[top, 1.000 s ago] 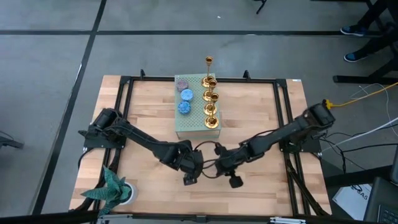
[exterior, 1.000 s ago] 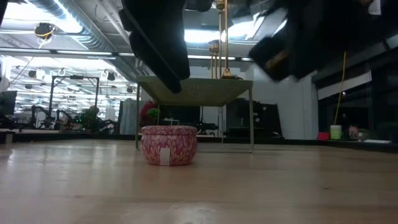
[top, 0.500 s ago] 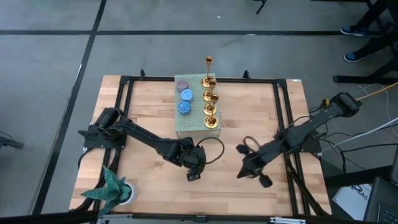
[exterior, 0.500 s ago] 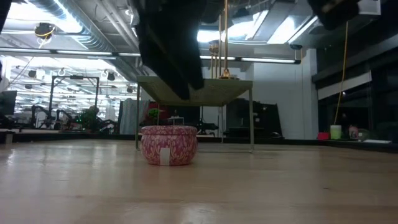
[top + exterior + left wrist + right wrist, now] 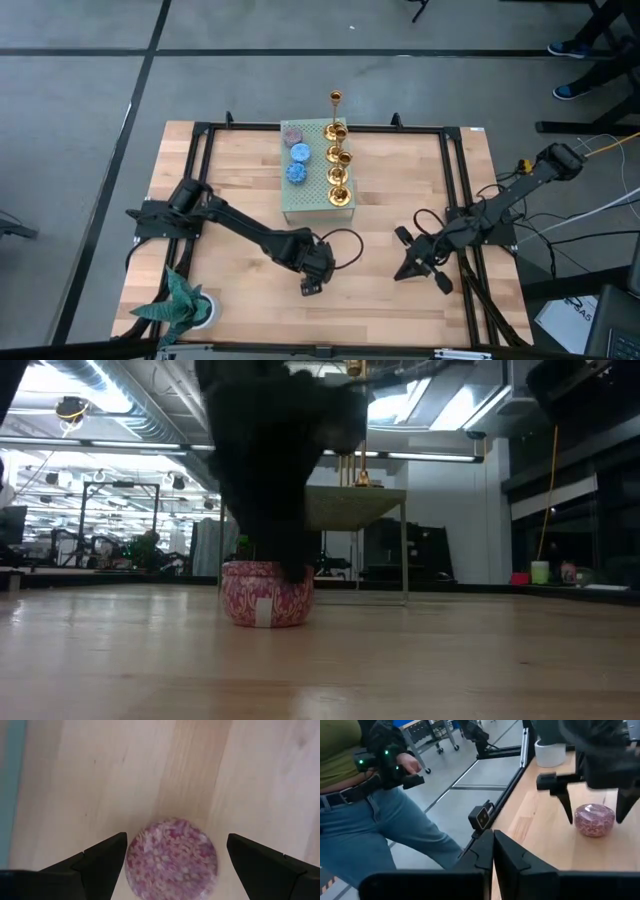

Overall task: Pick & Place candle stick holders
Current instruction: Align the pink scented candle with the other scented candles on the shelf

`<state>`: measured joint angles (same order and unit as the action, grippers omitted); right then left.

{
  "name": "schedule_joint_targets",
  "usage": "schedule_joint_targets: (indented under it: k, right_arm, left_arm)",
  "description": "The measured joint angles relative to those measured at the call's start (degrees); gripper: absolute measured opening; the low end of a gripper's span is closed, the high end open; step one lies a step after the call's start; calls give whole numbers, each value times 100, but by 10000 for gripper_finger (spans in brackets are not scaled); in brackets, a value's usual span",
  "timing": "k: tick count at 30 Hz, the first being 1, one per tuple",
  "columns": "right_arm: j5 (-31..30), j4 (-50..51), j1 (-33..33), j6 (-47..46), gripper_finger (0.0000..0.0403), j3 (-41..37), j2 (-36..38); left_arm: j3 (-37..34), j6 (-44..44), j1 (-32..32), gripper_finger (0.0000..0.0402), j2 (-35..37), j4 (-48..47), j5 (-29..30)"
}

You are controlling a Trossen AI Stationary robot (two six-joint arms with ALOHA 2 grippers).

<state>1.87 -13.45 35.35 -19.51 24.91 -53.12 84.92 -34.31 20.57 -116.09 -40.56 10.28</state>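
Candle stick holders, four gold ones in a row, stand along the right side of your green perforated stand toward twelve o'clock on the table; neither arm touches them. To their left on the same stand you have three round discs, one dark and two blue.

Working from the left: at about seven o'clock, on the near left corner, sits a white pot with a teal plant. Your left gripper hangs near six o'clock, in front of the stand, pointing down with its fingers spread wide on either side of a pink patterned tin. The tin rests on the wood between them, and the low view shows the dark arm reaching down to the tin, though you cannot tell whether the fingers touch it.

Your right gripper waits at about four o'clock, well apart from the stand, its fingers pressed together on nothing. Past the table edge, its wrist view shows a person in jeans holding a controller.
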Motion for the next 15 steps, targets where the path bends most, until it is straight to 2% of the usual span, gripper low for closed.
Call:
schedule_joint_targets:
  k: [7, 10, 15]
  right_arm:
    - [-371, -114, 1, 20, 14, 0, -22]
    - [-400, -166, 2, 20, 14, 0, -22]
    - [-398, -195, 2, 21, 14, 0, -22]
  left_arm:
    - [-2, 151, 20, 342, -264, -153, -47]
    - [-8, 157, 16, 342, -323, -192, -230]
    - [-2, 123, 38, 336, -321, -166, -207]
